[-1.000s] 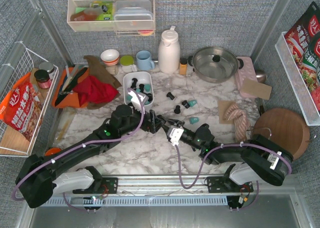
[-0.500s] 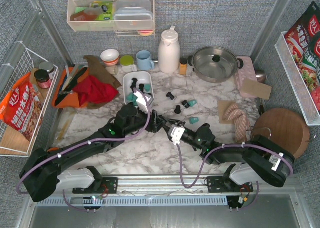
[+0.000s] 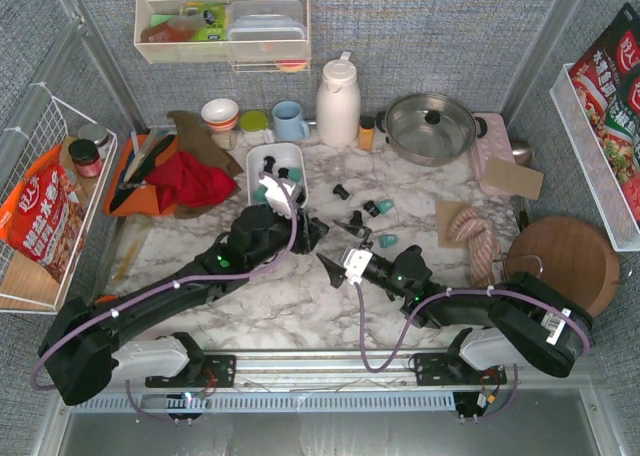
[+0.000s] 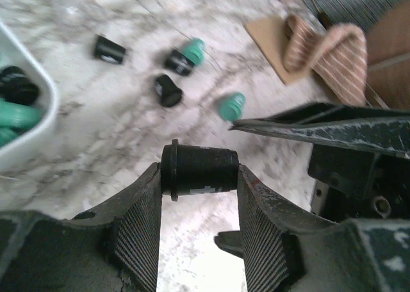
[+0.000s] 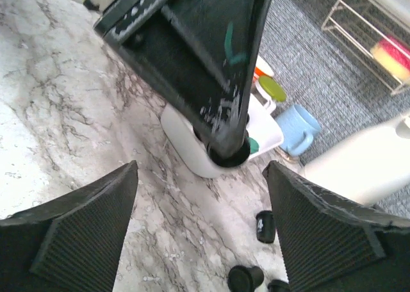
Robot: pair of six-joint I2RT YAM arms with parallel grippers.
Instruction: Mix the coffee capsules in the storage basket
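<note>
A: Left gripper [image 4: 200,177] is closed on a black capsule [image 4: 202,170], held crosswise between the pads with its rim against one pad. Looks lifted off the table [image 3: 300,306]
B: where's the basket
A: basket [image 3: 275,148] sits just behind and left of that gripper, a short swing away. Capsules [image 3: 262,191] inside are teal and black together
B: why the end grip
A: my read: with the pads on its ends, the capsule falls straight out once the jaws part over the basket. No reorienting needed
B: right arm?
A: right gripper [image 5: 200,177] is spread wide with nothing in it, just beside the left's tip and facing it. Probably held wide so it doesn't foul the left arm's path to the basket
B: what's left to do
A: loose capsules [image 3: 372,208] on the table to the right of both grippers. Three or so black and a couple teal, near each other, well apart from the basket. They lie on the right arm's side, so I'd guess it fetches them. Task is partway: some are in the basket, this one is in hand, the rest are out
</note>
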